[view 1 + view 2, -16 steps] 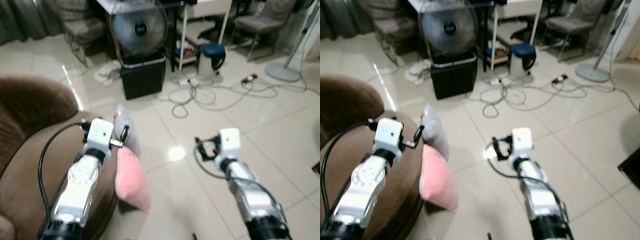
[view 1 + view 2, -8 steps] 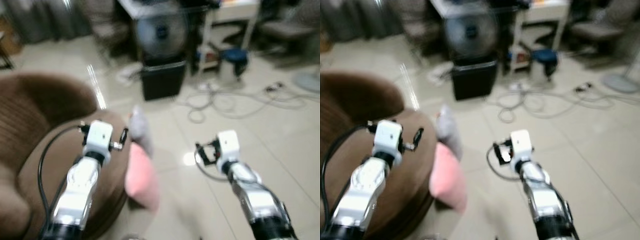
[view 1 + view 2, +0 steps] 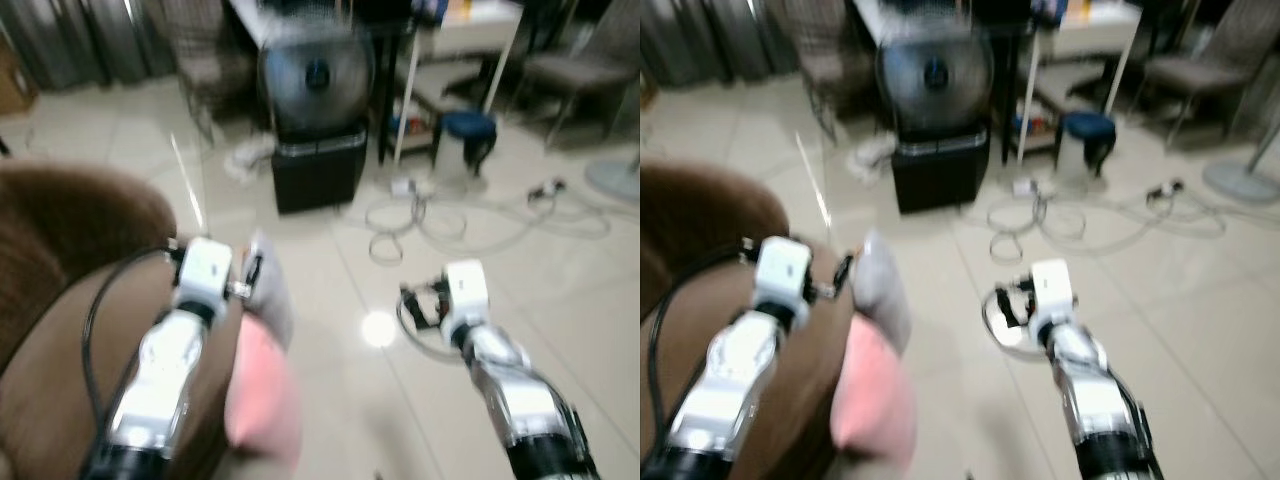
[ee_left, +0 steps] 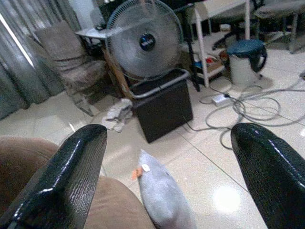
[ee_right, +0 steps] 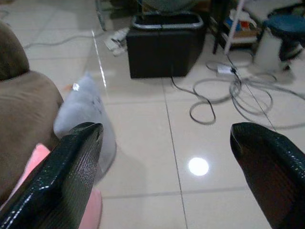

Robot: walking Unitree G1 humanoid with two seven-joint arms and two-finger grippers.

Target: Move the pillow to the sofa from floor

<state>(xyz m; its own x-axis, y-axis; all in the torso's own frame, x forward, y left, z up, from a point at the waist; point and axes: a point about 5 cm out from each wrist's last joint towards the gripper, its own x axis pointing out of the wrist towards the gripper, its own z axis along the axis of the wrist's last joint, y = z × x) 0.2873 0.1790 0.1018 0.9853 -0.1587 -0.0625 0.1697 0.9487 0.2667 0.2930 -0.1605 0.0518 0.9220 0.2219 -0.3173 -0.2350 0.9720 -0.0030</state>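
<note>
Since a second ago the whole view has shifted and blurred, while both arms stay raised with fingers spread wide, holding nothing. Two pillows lean against the brown sofa [image 3: 60, 300] on the tile floor [image 3: 330, 260]: the grey pillow [image 5: 88, 112] stands roughly upright, long axis vertical, its tagged corner up, with the pink pillow [image 3: 262, 395] below it. Left gripper [image 4: 167, 157] hovers over the sofa arm beside them, right gripper [image 5: 162, 157] over the floor.

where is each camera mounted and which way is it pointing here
Left and right eye views: on the head, looking forward and down at the brown sofa arm and tiled floor; both silver arms show.
Left wrist view: along the left gripper, its black fingers apart, toward the round standing fan.
Right wrist view: along the right gripper, fingers apart, low over the floor.
Shared: the grey pillow and pink pillow leaning against the sofa.
</note>
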